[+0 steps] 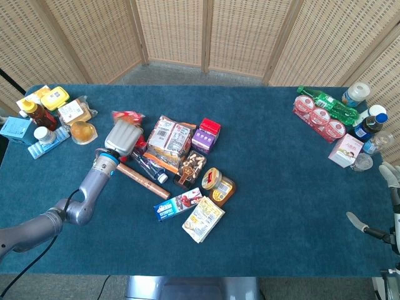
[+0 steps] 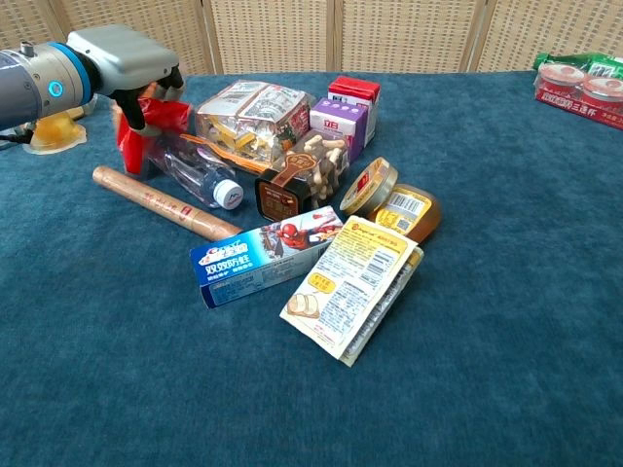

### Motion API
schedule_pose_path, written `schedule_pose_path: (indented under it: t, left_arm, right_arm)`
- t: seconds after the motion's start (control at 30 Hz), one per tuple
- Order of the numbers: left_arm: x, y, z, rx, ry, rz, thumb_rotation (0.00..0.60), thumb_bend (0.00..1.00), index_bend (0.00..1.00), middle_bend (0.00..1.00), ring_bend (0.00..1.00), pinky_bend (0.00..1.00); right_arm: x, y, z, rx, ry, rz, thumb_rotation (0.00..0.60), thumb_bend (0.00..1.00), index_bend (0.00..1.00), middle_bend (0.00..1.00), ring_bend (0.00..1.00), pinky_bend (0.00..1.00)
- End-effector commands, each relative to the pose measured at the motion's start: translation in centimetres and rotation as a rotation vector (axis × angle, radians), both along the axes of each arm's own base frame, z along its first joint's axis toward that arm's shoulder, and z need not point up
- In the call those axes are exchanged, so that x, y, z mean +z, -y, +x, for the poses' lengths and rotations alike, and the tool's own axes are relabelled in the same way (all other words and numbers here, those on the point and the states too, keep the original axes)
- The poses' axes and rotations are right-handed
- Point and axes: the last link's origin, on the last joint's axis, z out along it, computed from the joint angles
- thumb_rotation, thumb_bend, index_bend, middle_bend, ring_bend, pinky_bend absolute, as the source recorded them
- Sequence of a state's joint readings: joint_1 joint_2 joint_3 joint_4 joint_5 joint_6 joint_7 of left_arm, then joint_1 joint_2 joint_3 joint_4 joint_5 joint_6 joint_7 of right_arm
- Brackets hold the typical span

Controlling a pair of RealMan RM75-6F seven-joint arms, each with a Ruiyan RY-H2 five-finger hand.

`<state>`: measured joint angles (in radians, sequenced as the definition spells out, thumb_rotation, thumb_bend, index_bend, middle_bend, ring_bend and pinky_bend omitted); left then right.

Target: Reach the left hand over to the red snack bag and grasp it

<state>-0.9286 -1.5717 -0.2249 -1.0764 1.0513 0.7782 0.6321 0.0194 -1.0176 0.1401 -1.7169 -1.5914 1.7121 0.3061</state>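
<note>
Under the left hand (image 2: 127, 53), fingers clasp a crumpled red snack bag (image 2: 146, 122).

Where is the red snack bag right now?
In both views the red snack bag is at the left end of the pile, held by the left hand, just left of the clear plastic bottle.

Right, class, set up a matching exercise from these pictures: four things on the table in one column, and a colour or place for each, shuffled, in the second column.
Things:
1. red snack bag
2. toothpaste box
3. purple carton
4. green bottle

Descriptions:
A. lies at the table's far right
B. held in the left hand
C. blue, nearest the chest camera of the four
D. stands beside a red carton

Pairs: 1-B, 2-C, 3-D, 4-A
</note>
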Motion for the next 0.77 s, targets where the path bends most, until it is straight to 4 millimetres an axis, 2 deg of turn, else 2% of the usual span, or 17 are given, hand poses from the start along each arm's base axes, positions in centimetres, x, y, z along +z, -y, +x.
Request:
schedule_pose_path:
  t: [0.03, 0.27, 0.5, 0.63, 0.77]
  left_arm:
    - [1.4, 0.4, -0.2, 0.008, 0.009, 0.037, 0.6, 0.18, 0.85, 1.0, 0.99, 1.0]
    - [5.9, 1.9, 0.3, -0.019, 0.053, 0.096, 0.6, 0.18, 0.86, 1.0, 1.0, 1.0]
    - [11.5, 3.5, 2.1, -0.081, 0.104, 0.17, 0.6, 0.18, 0.86, 1.0, 1.0, 1.0]
    - [13.4, 4.3, 3.5, -0.114, 0.12, 0.191, 0.6, 0.18, 0.86, 1.0, 0.99, 1.0]
    - [14.0, 4.8, 4.4, -0.134, 0.127, 0.191, 0.6, 0.18, 0.85, 1.0, 0.99, 1.0]
  right_arm:
    - [0.0, -0.1, 0.1, 0.003, 0.004, 0.001, 0.6, 0.0, 0.0, 0.0, 0.0, 0.0]
    - [0.0, -0.1, 0.2, 0.005, 0.004, -0.002, 0.6, 0.0, 0.0, 0.0, 0.0, 0.0]
    - [-0.1, -0.2, 0.4, 0.01, -0.001, -0.002, 0.6, 0.0, 0.0, 0.0, 0.0, 0.0]
    - [-0.1, -0.3, 0.5, 0.013, -0.003, -0.004, 0.6, 0.0, 0.0, 0.0, 0.0, 0.0]
    - [-0.2, -0.4, 0.6, 0.017, -0.003, -0.004, 0.6, 0.0, 0.0, 0.0, 0.0, 0.0]
